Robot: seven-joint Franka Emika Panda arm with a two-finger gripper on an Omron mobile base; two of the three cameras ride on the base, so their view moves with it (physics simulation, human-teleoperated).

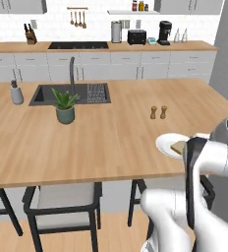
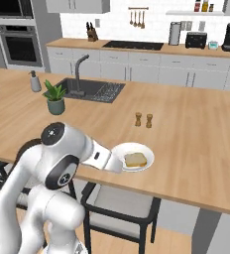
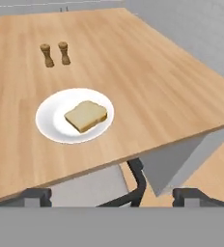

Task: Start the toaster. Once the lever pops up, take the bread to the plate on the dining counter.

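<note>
The bread (image 3: 85,116), a golden-brown slice, lies flat on the white plate (image 3: 49,120) near the front edge of the light-wood dining counter (image 3: 147,72). My gripper (image 3: 114,195) is open and holds nothing; its fingertips (image 3: 36,195) stand wide apart, back from the counter edge and short of the plate. From the base views the bread (image 2: 135,159) and plate (image 2: 119,149) sit just past my hand, and my forearm partly covers the plate (image 1: 166,143) and the bread (image 1: 179,146). The black toaster (image 1: 136,37) (image 2: 196,39) stands on the far back counter.
Salt and pepper shakers (image 3: 55,54) (image 1: 158,112) stand beyond the plate. A potted plant (image 1: 65,106), the inset sink (image 1: 47,93) and a soap dispenser (image 1: 16,92) are to the left. Dark chairs (image 1: 62,202) (image 2: 122,203) sit under the counter edge.
</note>
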